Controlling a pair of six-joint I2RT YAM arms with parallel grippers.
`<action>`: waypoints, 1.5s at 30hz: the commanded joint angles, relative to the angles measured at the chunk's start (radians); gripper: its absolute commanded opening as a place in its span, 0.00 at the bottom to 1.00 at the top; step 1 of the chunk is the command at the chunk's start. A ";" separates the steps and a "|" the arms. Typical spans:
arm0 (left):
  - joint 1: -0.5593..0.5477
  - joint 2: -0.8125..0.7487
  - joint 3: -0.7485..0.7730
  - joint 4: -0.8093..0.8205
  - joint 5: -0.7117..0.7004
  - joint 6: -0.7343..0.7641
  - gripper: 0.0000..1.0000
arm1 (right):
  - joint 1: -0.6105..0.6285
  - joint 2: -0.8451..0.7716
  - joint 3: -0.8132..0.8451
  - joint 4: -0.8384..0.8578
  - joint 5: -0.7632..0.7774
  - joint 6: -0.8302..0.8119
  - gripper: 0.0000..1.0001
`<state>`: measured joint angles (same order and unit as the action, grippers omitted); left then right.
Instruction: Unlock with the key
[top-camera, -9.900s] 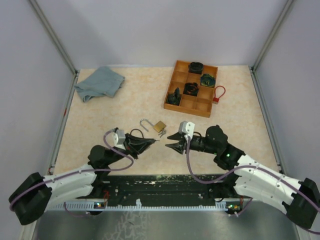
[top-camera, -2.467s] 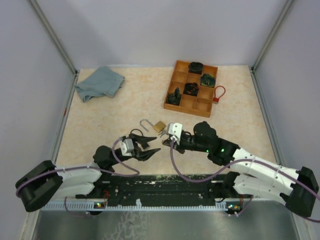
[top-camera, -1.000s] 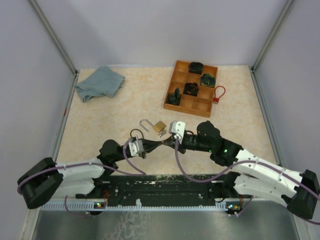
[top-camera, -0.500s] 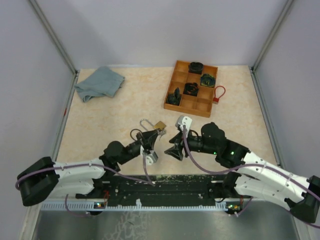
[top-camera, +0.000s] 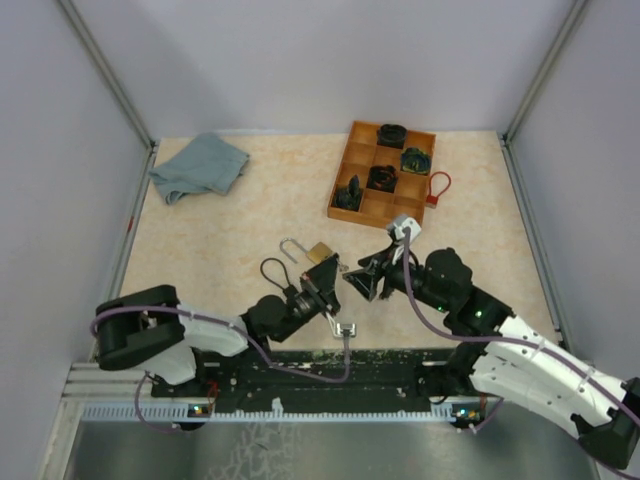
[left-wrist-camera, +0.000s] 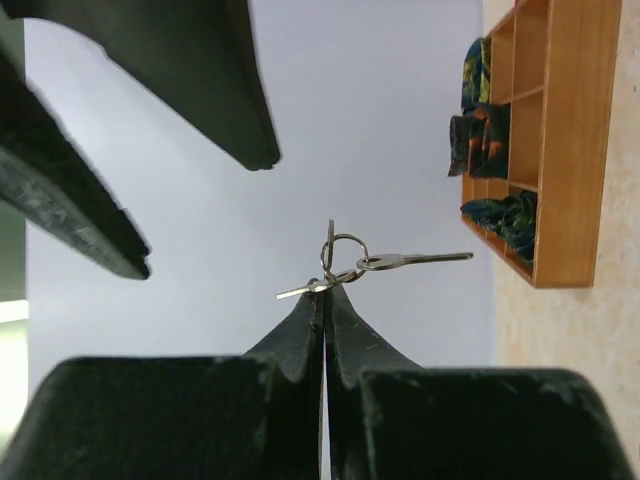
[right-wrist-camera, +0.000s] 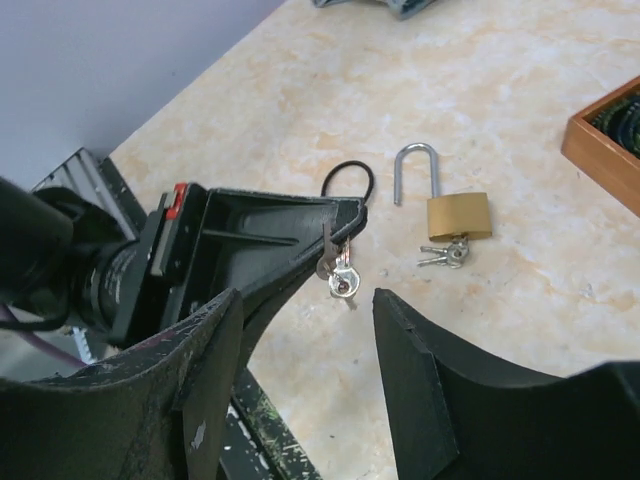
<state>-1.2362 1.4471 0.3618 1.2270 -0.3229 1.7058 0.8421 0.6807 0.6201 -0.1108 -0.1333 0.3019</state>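
1. The right claw (top-camera: 365, 283) has just opened wide and drawn back (the handover looks finished)
2. The left claw (left-wrist-camera: 323, 297), closed tight, now holds the keys (left-wrist-camera: 345, 262) in the air
3. The padlock (right-wrist-camera: 460, 215) lies near, beyond both claws; passing the keys back to the right claw should come next

The padlock (right-wrist-camera: 459, 214) is brass-yellow, the keys (left-wrist-camera: 345, 268) silver, the tray (left-wrist-camera: 572, 140) orange-brown, the cloth (top-camera: 200, 165) blue-grey, the table (top-camera: 220, 240) marbled beige.
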 joint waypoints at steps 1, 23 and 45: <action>-0.030 0.113 0.042 0.170 -0.165 0.260 0.00 | -0.009 -0.069 -0.055 0.124 0.092 0.057 0.55; -0.110 -0.279 0.061 -0.483 -0.043 -0.332 0.00 | -0.011 0.102 0.035 0.186 0.084 0.015 0.54; -0.102 -0.316 0.002 -0.413 -0.037 -0.323 0.00 | -0.011 0.140 0.078 0.048 -0.032 -0.008 0.55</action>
<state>-1.3396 1.1553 0.4030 0.7155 -0.3763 1.3590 0.8352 0.8536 0.6724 -0.0353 -0.1257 0.3103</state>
